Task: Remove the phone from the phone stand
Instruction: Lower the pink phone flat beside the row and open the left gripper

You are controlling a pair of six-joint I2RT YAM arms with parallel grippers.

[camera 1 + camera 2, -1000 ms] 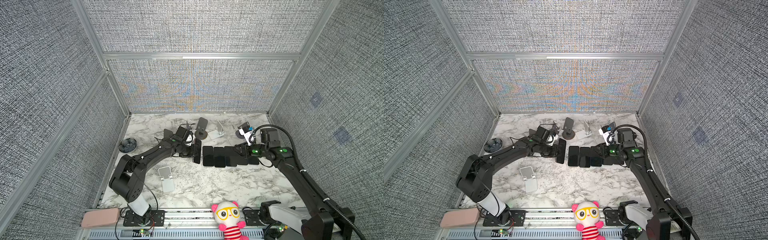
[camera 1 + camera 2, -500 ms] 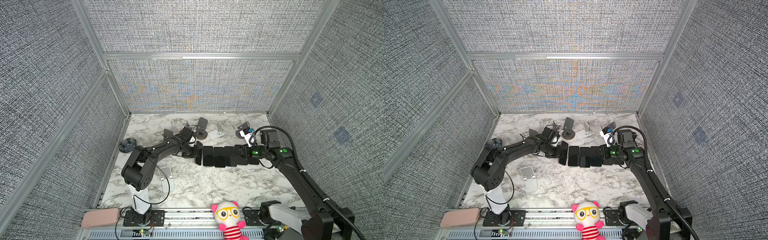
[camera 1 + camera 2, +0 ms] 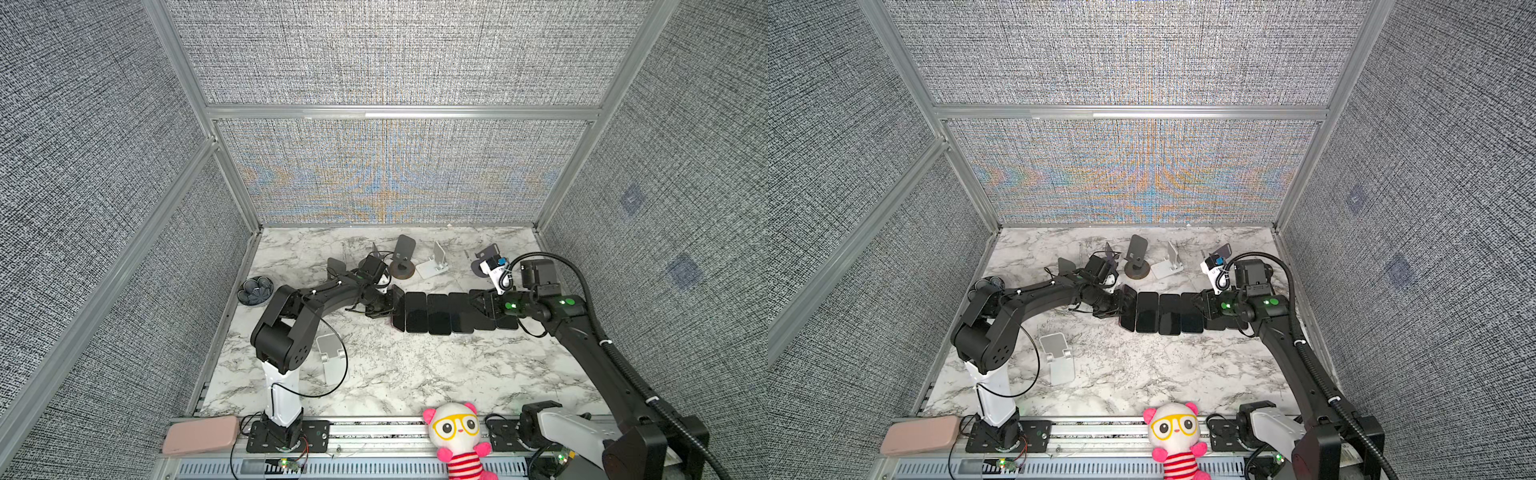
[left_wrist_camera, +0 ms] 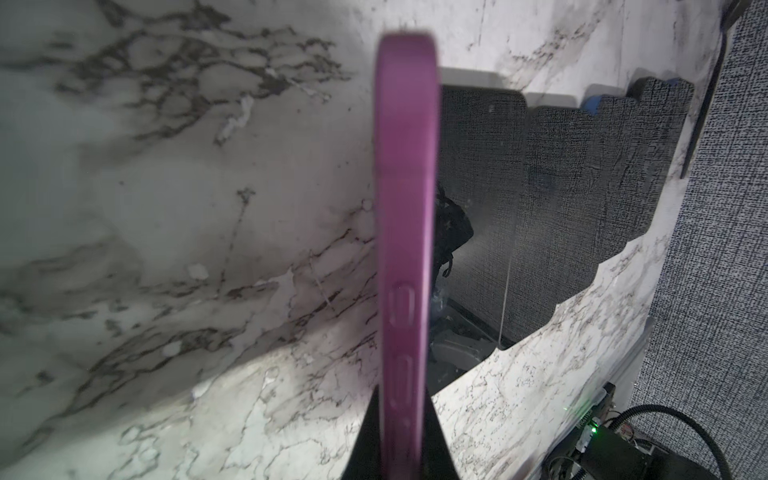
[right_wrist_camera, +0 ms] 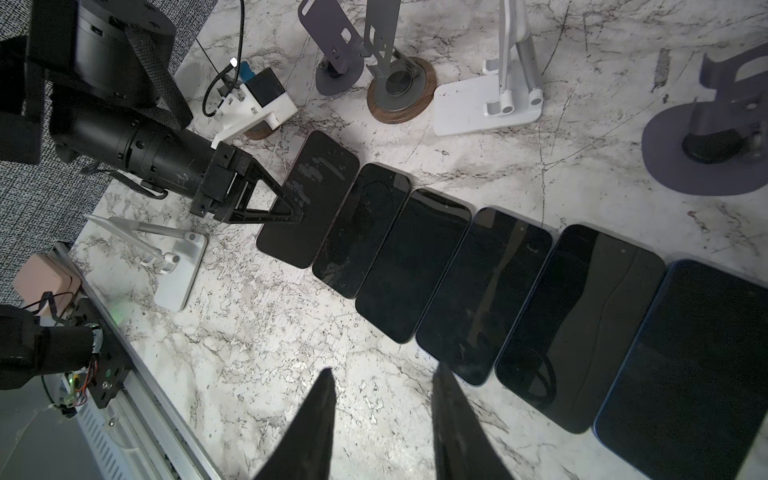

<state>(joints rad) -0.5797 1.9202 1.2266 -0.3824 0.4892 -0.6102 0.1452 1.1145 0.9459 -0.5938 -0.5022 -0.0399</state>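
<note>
Currently the left tool (image 5: pixel 291 210) is clenched on the purple-cased phone (image 5: pixel 309 195), which is off any stand and at one end of the row of phones (image 5: pixel 482 286). Lower it flat onto the bench (image 5: pixel 291 332) beside the row, clear of its neighbour, then release. The right tool (image 5: pixel 384 370) hangs parted and empty over the row's opposite end.

Across the worktop (image 3: pixel 395 374) the left arm (image 3: pixel 328 297) stretches low, forearm near level. On the left gripper (image 3: pixel 385 306), jaws pinched tight on the phone (image 4: pixel 407 208) edge. Opposite, the right arm (image 3: pixel 582 334) reaches forward and inward. On the right gripper (image 5: pixel 384 372), jaws parted, empty.
</note>
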